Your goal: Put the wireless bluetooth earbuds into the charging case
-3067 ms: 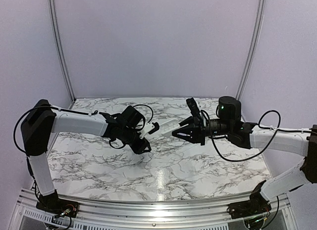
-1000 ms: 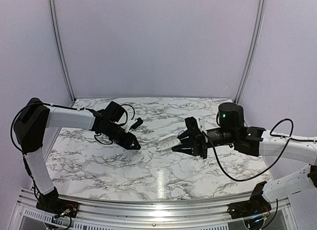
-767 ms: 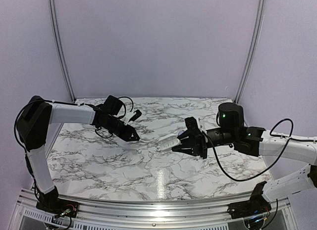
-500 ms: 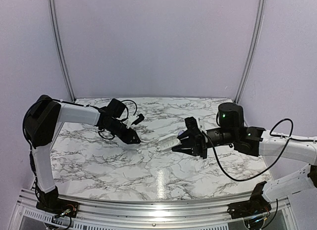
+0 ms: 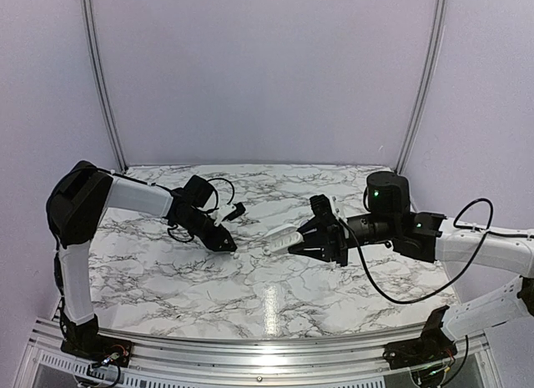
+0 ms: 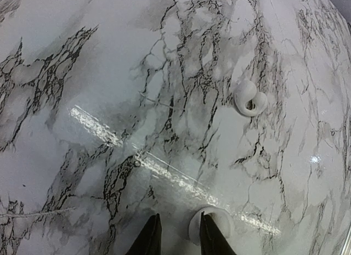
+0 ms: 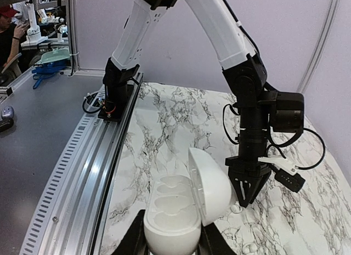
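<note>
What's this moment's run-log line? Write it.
left pincer: slightly open, low beside earbud on table | second earbud: loose farther off | right pincer: grips open charging case, wells look empty

White case (image 7: 174,219) open, lid up; 2 whitish buds (image 6: 250,98) outside.

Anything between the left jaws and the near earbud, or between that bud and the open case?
Yes, the second earbud. The near earbud lies on the marble table right at one fingertip of the left gripper, off-centre of the jaws. The second earbud shows on the marble between it and the charging case, held open by the right gripper.
</note>
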You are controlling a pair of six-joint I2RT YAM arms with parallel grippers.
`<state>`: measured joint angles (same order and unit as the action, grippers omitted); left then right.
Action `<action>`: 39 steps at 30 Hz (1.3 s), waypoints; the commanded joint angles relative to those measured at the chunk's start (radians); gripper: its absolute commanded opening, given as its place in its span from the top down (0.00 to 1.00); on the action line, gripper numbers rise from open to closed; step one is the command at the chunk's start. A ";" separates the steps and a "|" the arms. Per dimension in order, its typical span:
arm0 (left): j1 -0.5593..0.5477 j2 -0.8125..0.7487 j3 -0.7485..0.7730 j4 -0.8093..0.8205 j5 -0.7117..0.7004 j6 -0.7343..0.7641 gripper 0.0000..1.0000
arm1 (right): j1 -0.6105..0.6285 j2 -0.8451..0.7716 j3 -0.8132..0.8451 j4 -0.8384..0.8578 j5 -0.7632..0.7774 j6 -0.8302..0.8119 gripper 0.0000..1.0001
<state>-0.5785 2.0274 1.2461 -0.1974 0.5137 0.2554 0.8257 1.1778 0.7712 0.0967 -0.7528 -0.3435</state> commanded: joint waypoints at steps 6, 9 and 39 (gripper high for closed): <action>-0.023 -0.036 -0.098 0.039 0.062 0.017 0.74 | -0.003 0.008 0.041 0.011 -0.005 0.019 1.00; -0.027 -0.042 -0.119 0.049 0.073 0.016 0.73 | -0.006 0.009 0.041 0.010 -0.003 0.023 1.00; -0.046 -0.286 -0.294 0.220 0.084 -0.071 1.00 | -0.016 0.020 0.036 0.027 0.028 0.058 1.00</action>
<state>-0.6220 1.8107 0.9680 -0.0494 0.6083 0.2222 0.8177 1.1877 0.7712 0.0967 -0.7483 -0.3073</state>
